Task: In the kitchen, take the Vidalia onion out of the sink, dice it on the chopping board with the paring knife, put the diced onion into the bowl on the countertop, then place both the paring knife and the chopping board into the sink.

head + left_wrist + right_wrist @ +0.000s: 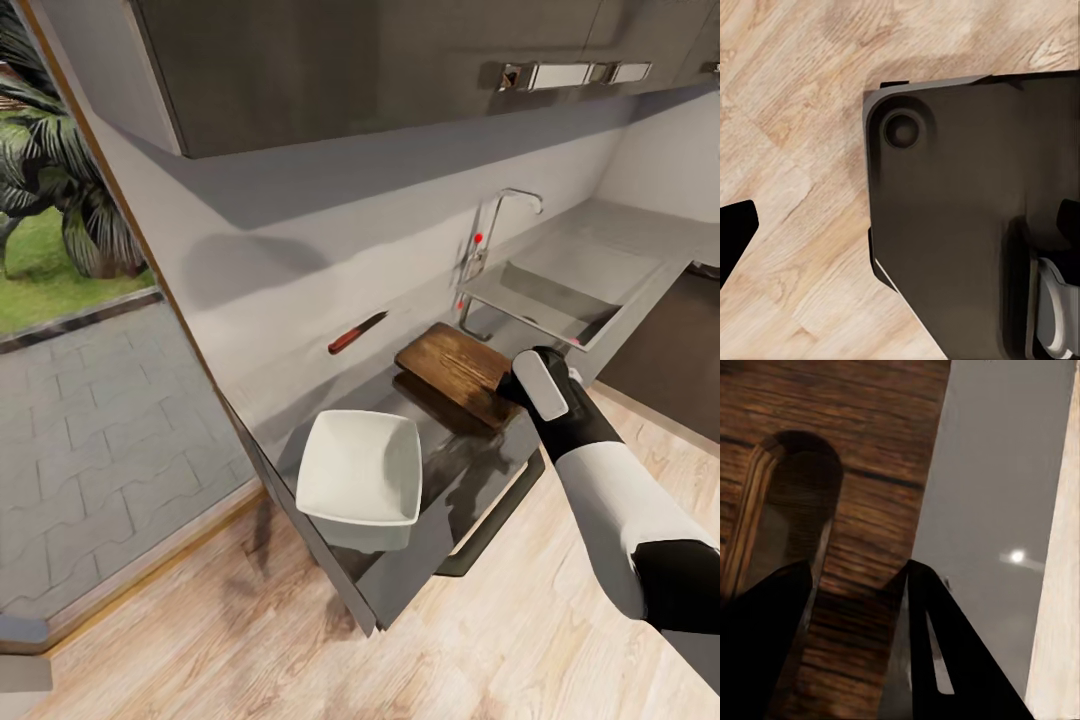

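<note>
One item in hand: right gripper (855, 585) straddles chopping board (455, 372) edge (grip unconfirmed); paring knife (357, 333) unsunk, bowl (360, 465) empty.

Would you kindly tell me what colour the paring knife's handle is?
Red; the paring knife has a dark blade, seen best in the head view.
</note>
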You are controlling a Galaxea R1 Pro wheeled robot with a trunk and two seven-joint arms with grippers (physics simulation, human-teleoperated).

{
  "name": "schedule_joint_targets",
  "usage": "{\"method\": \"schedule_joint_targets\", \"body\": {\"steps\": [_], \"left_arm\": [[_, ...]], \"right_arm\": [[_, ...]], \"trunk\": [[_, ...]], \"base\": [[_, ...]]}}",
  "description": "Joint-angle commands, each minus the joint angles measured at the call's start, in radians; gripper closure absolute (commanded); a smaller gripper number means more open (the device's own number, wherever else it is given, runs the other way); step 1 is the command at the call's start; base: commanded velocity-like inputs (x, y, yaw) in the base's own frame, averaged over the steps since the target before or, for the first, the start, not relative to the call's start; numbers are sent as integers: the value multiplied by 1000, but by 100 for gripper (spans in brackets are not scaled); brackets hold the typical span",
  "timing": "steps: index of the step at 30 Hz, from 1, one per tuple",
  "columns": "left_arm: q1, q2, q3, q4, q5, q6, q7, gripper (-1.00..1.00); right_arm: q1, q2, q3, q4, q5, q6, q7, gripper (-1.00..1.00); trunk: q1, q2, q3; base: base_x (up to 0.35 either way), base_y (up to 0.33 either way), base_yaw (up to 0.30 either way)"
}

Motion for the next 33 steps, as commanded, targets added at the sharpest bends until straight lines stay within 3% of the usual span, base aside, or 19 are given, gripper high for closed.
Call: {"method": "schedule_joint_targets", "body": {"steps": [1, 4, 7, 18, 25, 30, 33], "left_arm": [[0, 0, -8, -2, -1, -1, 10, -100], [1, -1, -7, -1, 0, 0, 10, -100], [1, -1, -8, -1, 2, 0, 10, -100], [1, -2, -8, 0, 2, 0, 11, -100], [1, -3, -7, 11, 5, 0, 12, -100], [1, -2, -3, 24, 5, -1, 13, -100], [1, 0, 0, 25, 8, -2, 15, -100]], "right_arm": [[-1, -6, 7, -2, -12, 3, -8, 100], [-1, -15, 11, -3, -7, 4, -9, 100], [-1, -17, 13, -3, 30, 7, -10, 100], [-1, -18, 11, -5, 39, 37, -4, 100], [-1, -18, 11, -66, 39, 80, 0, 100], [-1, -18, 14, -75, 39, 82, 104, 100], [-1, -17, 14, -75, 39, 82, 122, 100]], "trunk": [[1, -2, 0], [1, -2, 3], [1, -2, 6], [1, -2, 21], [1, -2, 31], [1, -2, 38], [1, -2, 42]], "base": [[0, 0, 0], [0, 0, 0], [0, 0, -32], [0, 0, -104], [0, 0, -131], [0, 0, -134], [0, 0, -127]]}}
